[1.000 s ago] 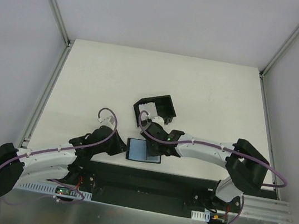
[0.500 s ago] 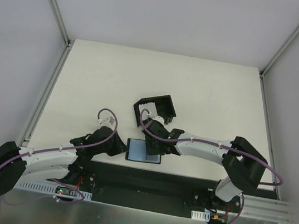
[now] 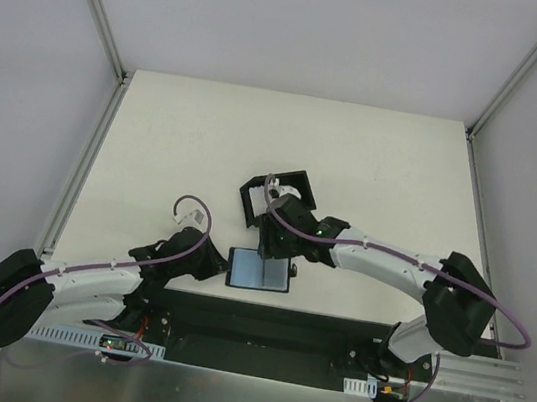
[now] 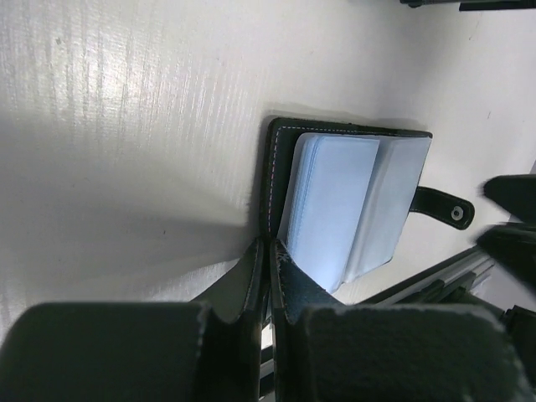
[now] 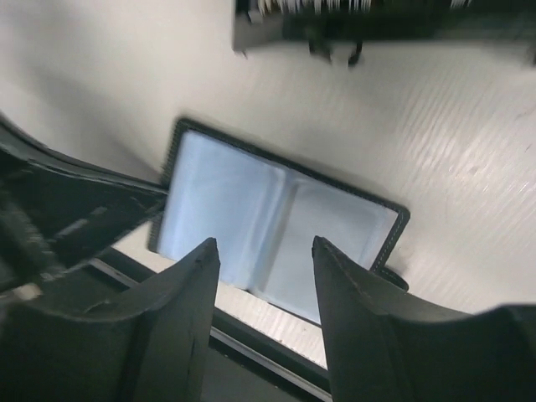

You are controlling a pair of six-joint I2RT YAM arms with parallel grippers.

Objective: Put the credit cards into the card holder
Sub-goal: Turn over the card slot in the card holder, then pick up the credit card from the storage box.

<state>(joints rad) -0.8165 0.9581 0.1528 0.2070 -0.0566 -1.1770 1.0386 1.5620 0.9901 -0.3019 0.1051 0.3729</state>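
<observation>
left claw: clenched on the near edge of the wallet. both fingers are pressed together with the black cover pinched at their tips. the rest of the wallet stretches away ahead of this claw, lying open and flat on the white table with its pale bluish sleeves facing up. the snap tab sticks out from the side opposite the grip.

right claw: released, fingers spread apart and holding nothing. it hangs over the wallet, and i see the open sleeves through the gap between the tips. i cannot tell whether the tips touch the sleeves. past the fingertips, on the far side of the wallet, sits a black box, blurred in this view. the left claw shows as a dark mass off to one side of the right claw, at the wallet's edge.

overhead check: left claw is at the wallet's side and right claw is over its far edge. the box is just behind the right claw.
</observation>
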